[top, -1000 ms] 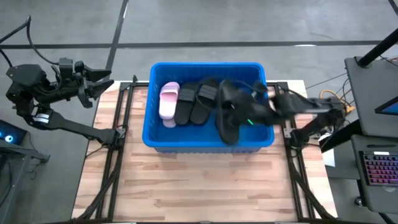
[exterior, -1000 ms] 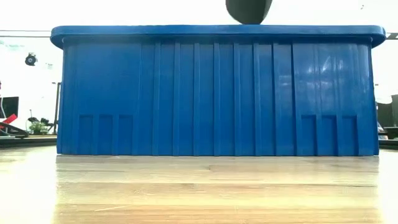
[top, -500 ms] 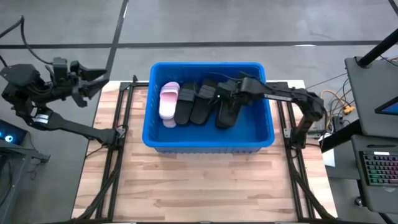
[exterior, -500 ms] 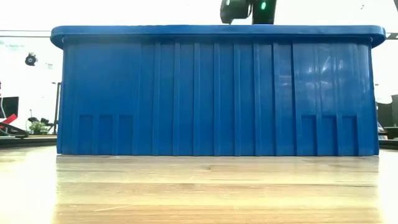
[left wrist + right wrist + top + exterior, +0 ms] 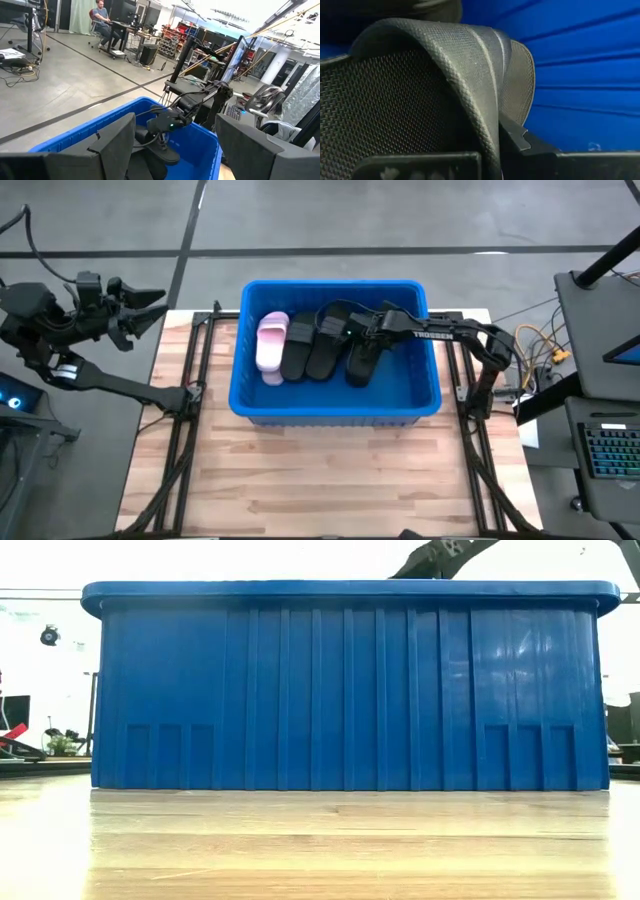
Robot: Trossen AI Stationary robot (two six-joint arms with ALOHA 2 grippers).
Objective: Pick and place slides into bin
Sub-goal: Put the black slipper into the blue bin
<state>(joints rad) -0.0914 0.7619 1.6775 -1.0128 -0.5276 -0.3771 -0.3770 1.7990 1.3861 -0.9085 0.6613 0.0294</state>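
Black slide (image 5: 362, 356) in bin (image 5: 418, 412), strap pinched by right gripper (image 5: 378, 330); slide toe visible. Left gripper (image 5: 150, 308) spread outside bin.

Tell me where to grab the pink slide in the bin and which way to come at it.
Grip the pink slide by its broad strap, coming straight down from above. It lies flat against the bin's left wall with a black slide tight on its other side, so a side approach looks blocked; the raised strap is probably the only part fingers can straddle.

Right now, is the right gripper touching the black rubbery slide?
Touching: right wrist view shows the black rubbery slide's strap pressed against the right gripper.
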